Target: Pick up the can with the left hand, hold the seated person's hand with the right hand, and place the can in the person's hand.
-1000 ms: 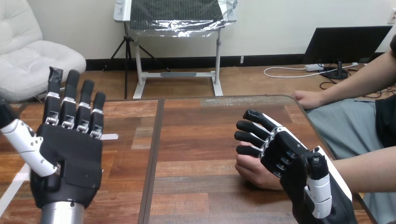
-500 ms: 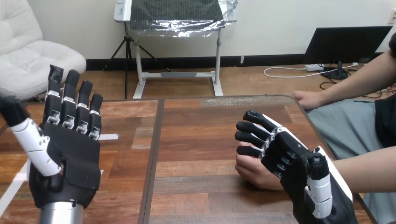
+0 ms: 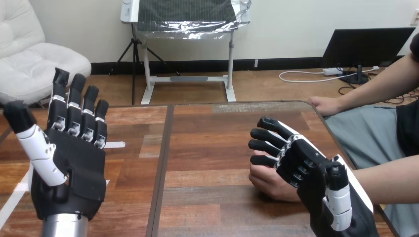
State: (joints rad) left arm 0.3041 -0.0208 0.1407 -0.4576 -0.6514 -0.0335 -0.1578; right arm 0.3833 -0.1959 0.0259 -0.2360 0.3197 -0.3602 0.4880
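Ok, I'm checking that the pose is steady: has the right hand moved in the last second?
No. The right hand stays open over the person's nearer hand, its fingertips just as far from the table's dark seam as before.

Left hand (image 3: 73,163) upright, fingers straight; right hand (image 3: 310,170) open above the person's hand (image 3: 266,180).

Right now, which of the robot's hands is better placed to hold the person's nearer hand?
The right. The right hand is directly over the person's nearer hand on the table. The left hand, open and raised, is apart at the table's left side.
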